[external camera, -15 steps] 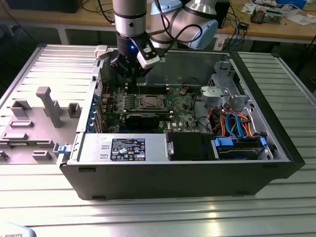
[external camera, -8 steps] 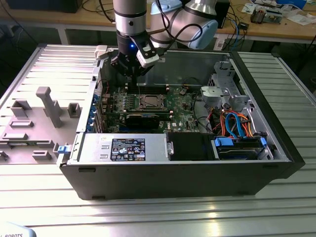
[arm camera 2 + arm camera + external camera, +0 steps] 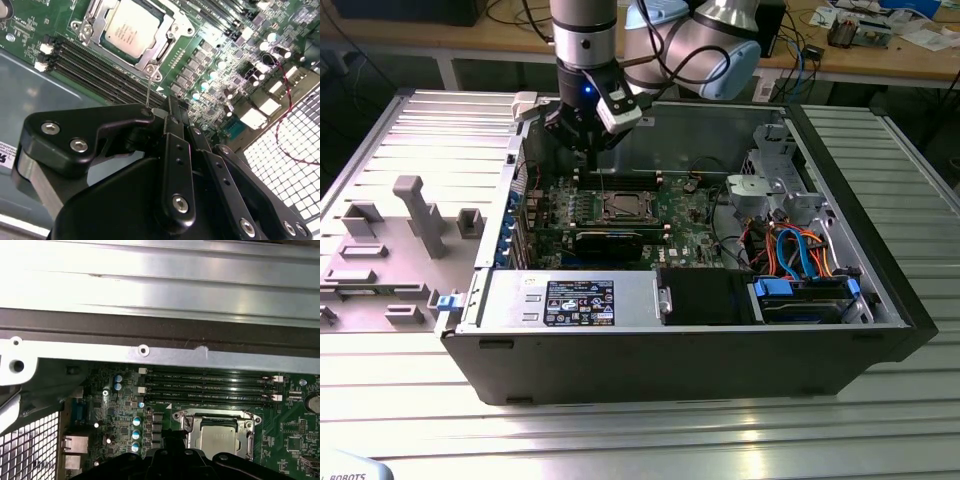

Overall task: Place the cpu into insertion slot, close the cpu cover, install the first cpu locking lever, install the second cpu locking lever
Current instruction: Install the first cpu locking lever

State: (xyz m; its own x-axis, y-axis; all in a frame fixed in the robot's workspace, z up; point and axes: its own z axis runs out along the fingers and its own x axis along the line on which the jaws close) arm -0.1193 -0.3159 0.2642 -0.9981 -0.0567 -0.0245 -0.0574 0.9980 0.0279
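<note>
My hand [image 3: 167, 112] hangs clenched on nothing just above the memory slots [image 3: 100, 67], so a careless descent could, I judge, scrape them or catch the thin lever [image 3: 148, 90] standing at the socket's corner. Beyond, the cpu [image 3: 131, 29] sits in its socket with the cpu cover [image 3: 167, 37] around it; the case wall [image 3: 160, 330] crowds the far side.

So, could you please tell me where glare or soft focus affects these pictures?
In the first wrist view, the metal table above the case rim glares bright. In the second wrist view, the chip reflects light, and the tool up close looks soft. In the exterior view, light reflects off the table's front ribs.
</note>
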